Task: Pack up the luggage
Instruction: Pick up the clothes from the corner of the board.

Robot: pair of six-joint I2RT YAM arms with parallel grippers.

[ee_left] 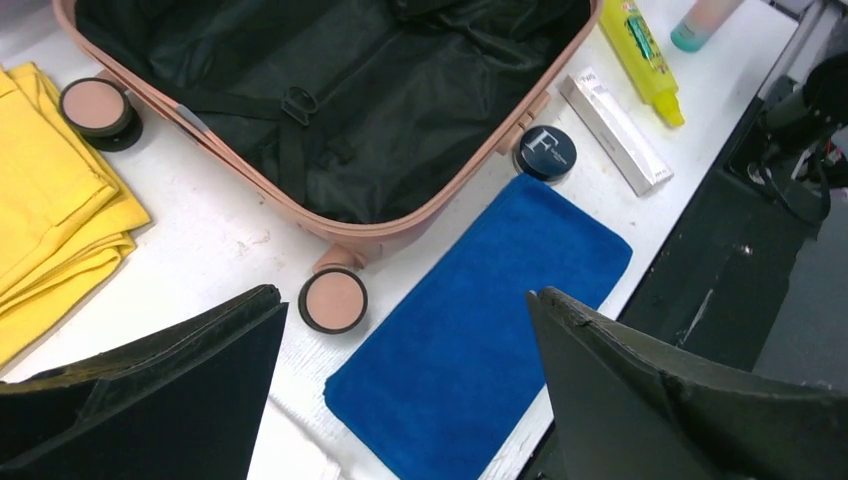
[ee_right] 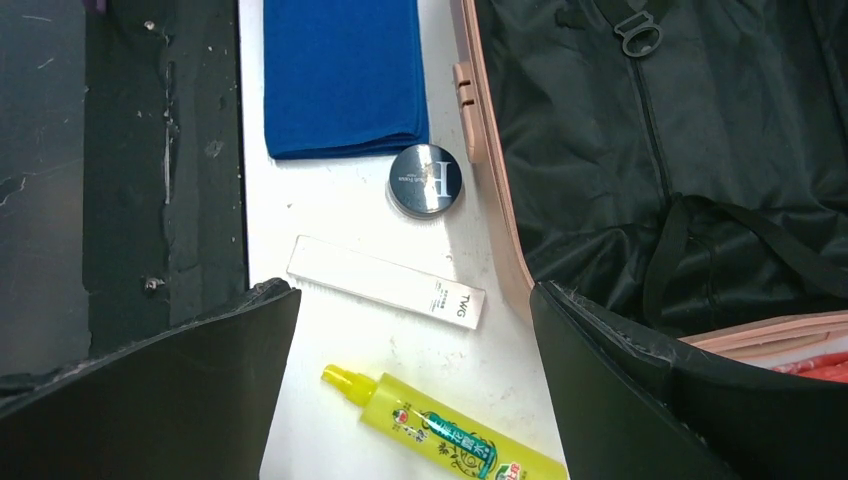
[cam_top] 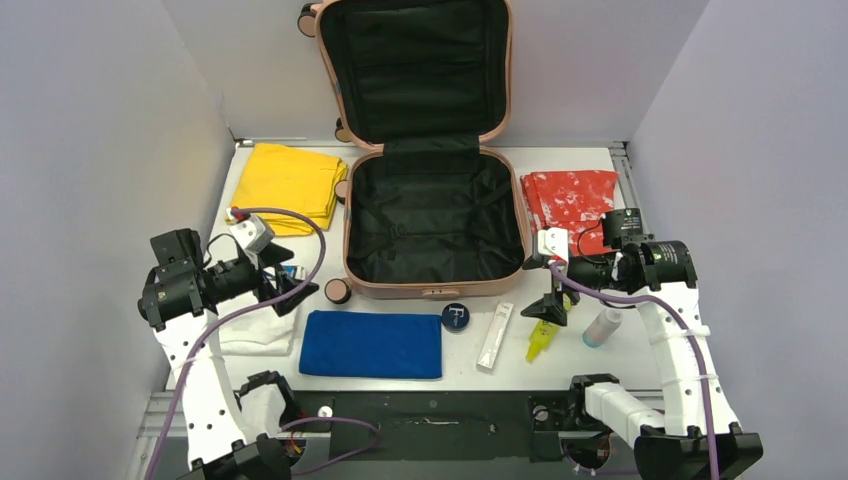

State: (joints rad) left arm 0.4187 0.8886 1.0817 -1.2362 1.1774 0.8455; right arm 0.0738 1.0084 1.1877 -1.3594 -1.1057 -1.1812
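- Both grippers are gaping wide and holding nothing: the left gripper is hovering by the near-left wheel, the right gripper over the yellow tube.
- The luggage is lying open mid-table, its lid leaning on the back wall and its lining bare (so, by my reading, packing is only beginning).
- Lying around it are a yellow cloth, a red patterned cloth, a blue towel, a round tin, a white box and a small bottle.
- Both arms are reaching forward, wrists tilting down.
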